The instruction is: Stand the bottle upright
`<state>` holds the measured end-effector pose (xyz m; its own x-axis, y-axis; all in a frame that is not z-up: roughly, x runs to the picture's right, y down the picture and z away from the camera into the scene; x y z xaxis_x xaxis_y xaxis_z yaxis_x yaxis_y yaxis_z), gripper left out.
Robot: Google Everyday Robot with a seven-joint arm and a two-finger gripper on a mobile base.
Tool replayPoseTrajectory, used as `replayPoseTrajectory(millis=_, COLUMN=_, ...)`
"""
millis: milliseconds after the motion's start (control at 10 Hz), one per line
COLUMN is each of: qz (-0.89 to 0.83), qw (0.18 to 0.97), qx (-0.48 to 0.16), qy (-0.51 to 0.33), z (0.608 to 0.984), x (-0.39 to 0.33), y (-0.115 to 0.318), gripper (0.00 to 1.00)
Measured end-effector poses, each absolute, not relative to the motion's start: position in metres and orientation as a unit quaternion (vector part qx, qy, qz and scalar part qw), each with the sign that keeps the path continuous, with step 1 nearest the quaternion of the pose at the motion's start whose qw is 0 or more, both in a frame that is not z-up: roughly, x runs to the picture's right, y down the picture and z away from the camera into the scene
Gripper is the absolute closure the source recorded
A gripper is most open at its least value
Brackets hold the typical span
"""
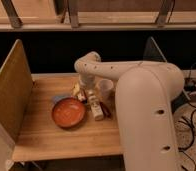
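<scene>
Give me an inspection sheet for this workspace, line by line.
Surface: wooden table, things clustered at its middle.
Job's things: bottle lying on its side, right of the orange bowl.
Clutter: dark red object beside the bottle; pale cup; small yellowish items behind the bowl.
End effector: open, low over the table's back, near the bottle's neck.
Cables: dark cables on the floor, right.
Surroundings: board panel at the left edge.

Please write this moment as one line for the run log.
gripper: open, low over table, behind bowl | bottle: lying right of bowl, not held | task: not done
</scene>
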<state>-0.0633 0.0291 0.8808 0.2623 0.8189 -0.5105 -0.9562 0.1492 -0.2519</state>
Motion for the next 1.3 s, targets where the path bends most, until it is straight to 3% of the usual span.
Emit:
replayPoseTrajectory(millis=400, qz=0.59, qw=0.736, qx=-0.307, qy=0.125, z=0.908, x=-0.067, y=0.04, gripper=0.2)
replayPoseTrajectory(millis=1300, qz=0.622, qw=0.7, qx=-0.317, qy=0.154, z=0.938, x=-0.02, y=0.048, gripper=0.2)
